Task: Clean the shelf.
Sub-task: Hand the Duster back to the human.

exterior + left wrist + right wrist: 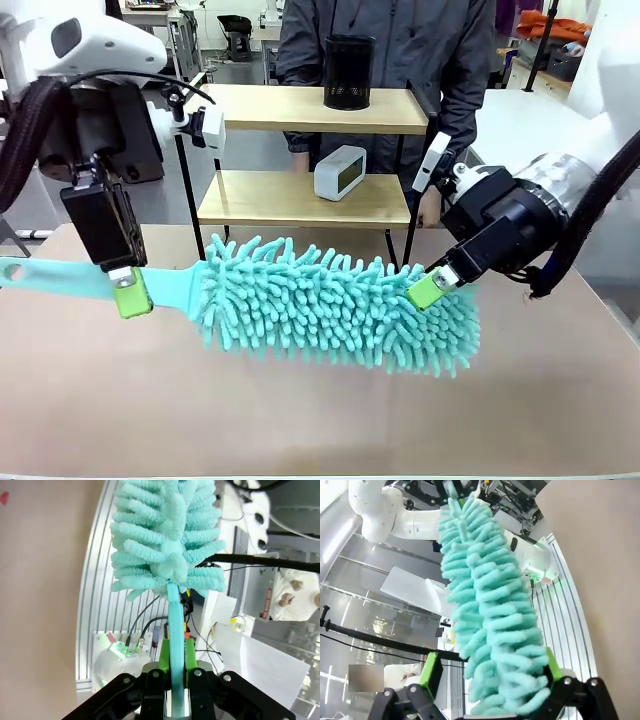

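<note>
My left gripper (131,290) points down, pinching the teal duster (330,305) handle; my right gripper (492,682) angles in, spread around its fluffy tip. The shelf (310,200) stands beyond both.

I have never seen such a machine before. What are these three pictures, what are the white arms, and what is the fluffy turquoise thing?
These are two white robot arms at a table. The front picture is taken from between the arms, looking across at a person. The other two come from a camera on each wrist.

The fluffy thing is a duster. The left pincer is shut on its flat handle. The right pincer stands open around the duster's fluffy far end; I cannot tell whether it touches it.

Behind the duster stands the shelf. A black mesh cup stands on its upper board, and a small white clock on the lower one.
</note>
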